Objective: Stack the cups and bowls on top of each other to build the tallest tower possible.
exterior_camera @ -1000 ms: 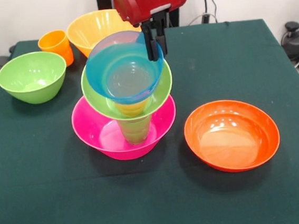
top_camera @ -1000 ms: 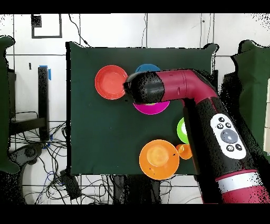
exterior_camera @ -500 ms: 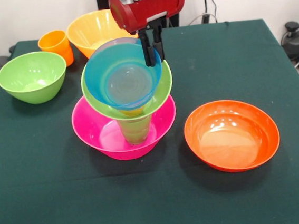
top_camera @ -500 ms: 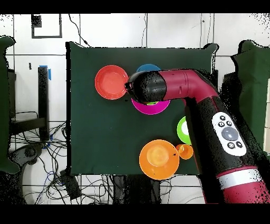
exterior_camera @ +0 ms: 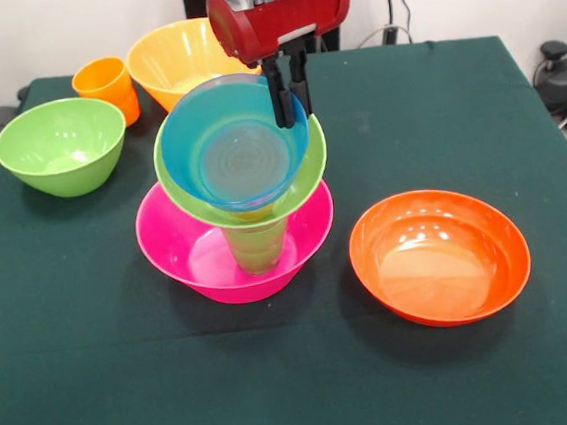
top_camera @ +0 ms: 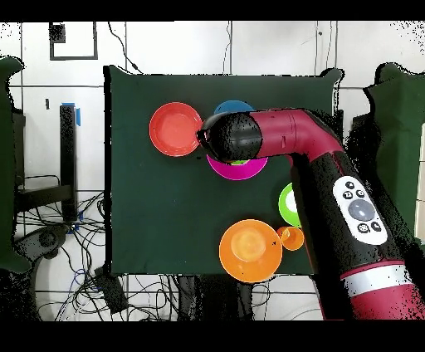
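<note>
Blue bowl point(exterior_camera: 234, 142) tops the tower point(exterior_camera: 238, 212), tilted toward the camera, above a light green bowl point(exterior_camera: 305, 170), cups and the pink bowl point(exterior_camera: 171, 243) at mid-desk point(exterior_camera: 130, 388). The hand point(exterior_camera: 289, 96) is clenched on the blue bowl's right rim. A red-orange bowl point(exterior_camera: 438, 256) sits just beside the tower.
</note>
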`<action>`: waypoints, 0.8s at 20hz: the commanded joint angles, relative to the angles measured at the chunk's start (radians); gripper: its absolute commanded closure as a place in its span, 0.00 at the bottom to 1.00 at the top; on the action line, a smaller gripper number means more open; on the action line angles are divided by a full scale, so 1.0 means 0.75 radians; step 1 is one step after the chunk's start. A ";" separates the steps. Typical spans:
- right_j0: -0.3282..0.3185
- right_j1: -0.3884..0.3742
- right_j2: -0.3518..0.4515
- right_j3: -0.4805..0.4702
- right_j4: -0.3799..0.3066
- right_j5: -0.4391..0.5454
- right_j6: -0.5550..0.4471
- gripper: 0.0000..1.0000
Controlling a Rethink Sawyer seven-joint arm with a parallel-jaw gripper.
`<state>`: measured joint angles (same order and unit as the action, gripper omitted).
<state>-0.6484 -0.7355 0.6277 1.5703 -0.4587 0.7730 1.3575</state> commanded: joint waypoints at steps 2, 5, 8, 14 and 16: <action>-0.002 0.026 -0.010 0.026 -0.057 0.096 -0.125 1.00; -0.003 0.021 -0.009 0.026 -0.057 0.099 -0.131 1.00; -0.004 0.014 -0.008 0.030 -0.057 0.098 -0.132 1.00; -0.008 0.006 -0.003 0.042 -0.059 0.083 -0.132 1.00; -0.008 0.006 -0.002 0.043 -0.062 0.077 -0.134 1.00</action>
<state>-0.6485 -0.7405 0.6277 1.5704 -0.4603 0.7730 1.3575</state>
